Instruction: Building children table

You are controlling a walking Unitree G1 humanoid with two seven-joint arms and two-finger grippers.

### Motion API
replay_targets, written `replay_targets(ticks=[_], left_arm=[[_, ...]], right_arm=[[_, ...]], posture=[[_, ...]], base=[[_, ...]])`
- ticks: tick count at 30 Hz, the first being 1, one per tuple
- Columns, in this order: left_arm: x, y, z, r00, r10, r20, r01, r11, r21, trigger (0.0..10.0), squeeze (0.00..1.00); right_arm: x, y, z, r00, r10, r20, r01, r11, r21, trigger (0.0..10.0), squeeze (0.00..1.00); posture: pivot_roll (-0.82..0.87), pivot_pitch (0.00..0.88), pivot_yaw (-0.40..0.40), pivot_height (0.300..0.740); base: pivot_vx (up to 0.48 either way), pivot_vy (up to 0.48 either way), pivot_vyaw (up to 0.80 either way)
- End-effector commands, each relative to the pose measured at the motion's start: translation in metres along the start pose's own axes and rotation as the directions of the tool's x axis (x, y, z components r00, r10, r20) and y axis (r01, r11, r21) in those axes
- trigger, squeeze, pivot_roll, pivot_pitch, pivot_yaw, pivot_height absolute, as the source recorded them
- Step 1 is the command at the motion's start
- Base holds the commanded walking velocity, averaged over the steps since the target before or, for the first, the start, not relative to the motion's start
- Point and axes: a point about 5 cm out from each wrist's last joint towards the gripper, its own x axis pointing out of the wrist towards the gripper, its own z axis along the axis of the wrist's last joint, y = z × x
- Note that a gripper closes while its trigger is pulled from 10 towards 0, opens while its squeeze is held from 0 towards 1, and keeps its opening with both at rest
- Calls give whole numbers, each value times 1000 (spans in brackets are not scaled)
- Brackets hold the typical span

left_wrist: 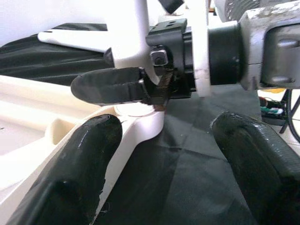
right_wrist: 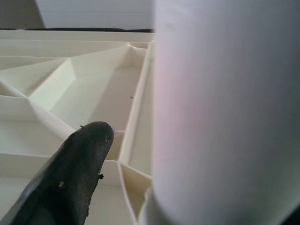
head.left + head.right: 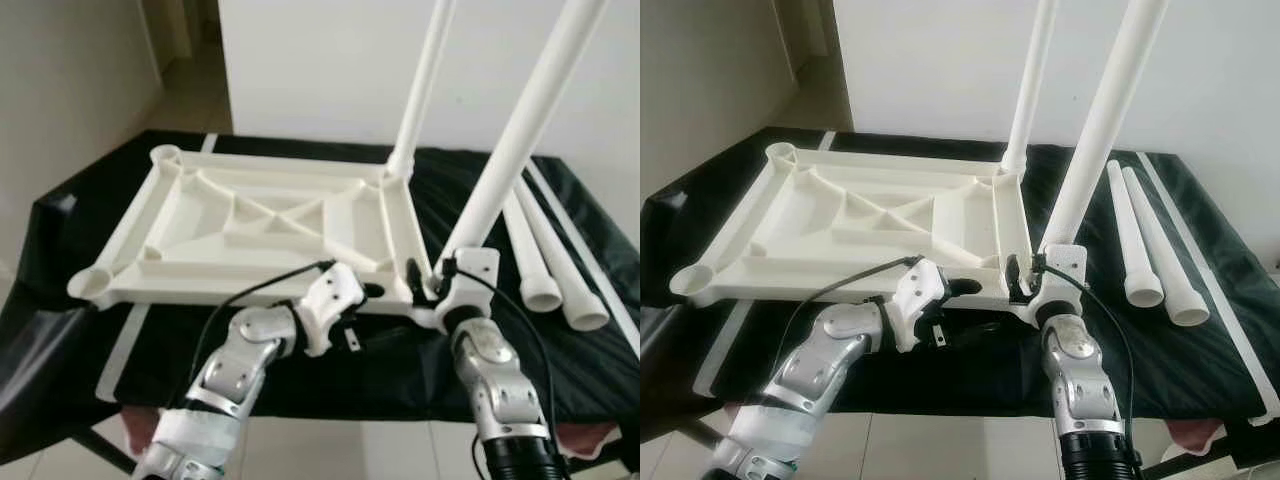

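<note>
Black fingers of the right gripper (image 3: 432,283) stand open around the white table leg (image 3: 505,160) at its base, in the upturned tabletop (image 3: 250,225)'s near corner socket. Just beside it, the left gripper (image 3: 378,290) gapes open against the frame edge. Keep the leg plumb; press straight down.

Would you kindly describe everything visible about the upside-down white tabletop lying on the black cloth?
The tabletop is a cream-white rectangular panel, plastic by its look, lying underside up on the black cloth. Raised ribs cross its underside in diagonals, and each corner has a round socket. The far right socket holds an upright white leg; at the near right corner a second leg stands between the right gripper's open fingers. The two left sockets are empty. The open left gripper straddles the near edge.
</note>
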Motion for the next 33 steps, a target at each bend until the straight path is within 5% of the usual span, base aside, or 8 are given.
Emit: replay_targets(ticks=[1, 13, 31, 32, 33], left_arm=[[-2, 5, -2, 994, 107, -11, -107, 994, 14, 10000, 0], [3, 6, -1, 988, 155, 16, -155, 988, 16, 10000, 0], [7, -6, -8, 999, 31, -25, -30, 998, 58, 10000, 0], [7, -6, -8, 999, 28, -26, -26, 998, 59, 10000, 0], [8, -6, -8, 999, 27, -26, -25, 998, 63, 10000, 0]], right_arm=[[0, 1, 2, 999, 30, 11, -30, 1000, 5, 10000, 0], [-3, -25, 10, 971, 231, 52, -222, 964, -149, 10000, 0], [-4, -47, -6, 913, 401, -76, -408, 892, -196, 10000, 0], [-3, -48, -5, 912, 404, -76, -411, 890, -197, 9490, 0], [-3, -49, -5, 910, 409, -76, -415, 887, -201, 4196, 0]], posture=[[25, 0, -52, 740], [23, 0, -43, 740], [20, 0, -37, 740], [18, 0, -37, 740], [14, 0, -35, 740]], base=[[0, 0, 0], [0, 0, 0], [0, 0, 0], [0, 0, 0], [0, 0, 0]])
